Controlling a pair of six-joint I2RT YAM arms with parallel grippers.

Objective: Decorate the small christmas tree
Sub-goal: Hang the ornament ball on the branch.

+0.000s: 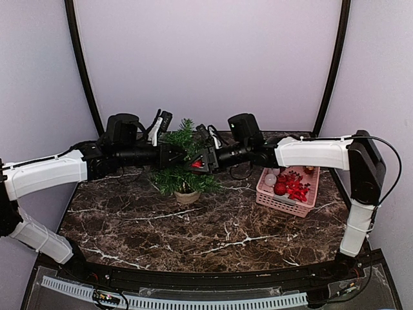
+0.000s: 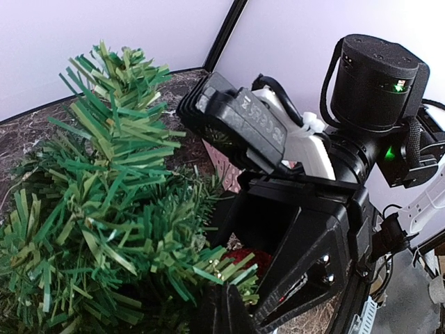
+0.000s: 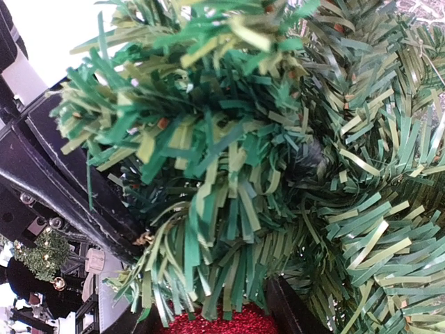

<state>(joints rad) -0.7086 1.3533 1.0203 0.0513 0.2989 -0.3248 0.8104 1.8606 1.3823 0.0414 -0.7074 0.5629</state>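
A: One bauble (image 3: 222,323) has reached the tree (image 1: 184,165); none hangs on it that I can see.
B: Where's the tree?
A: Far middle of the bench (image 1: 193,232), upright, between both arms.
B: And the arms?
A: The right pincer (image 1: 197,163) is clamped on the red glitter bauble, in among the right-side branches. The left pincer (image 1: 175,154) has its jaws together at the tree's left side. Whether it pinches a branch, I cannot tell.
B: What's left?
A: Nearly everything, I'd judge. The basket (image 1: 284,205), right of the tree, holds a heap of red and white ornaments (image 1: 292,187).
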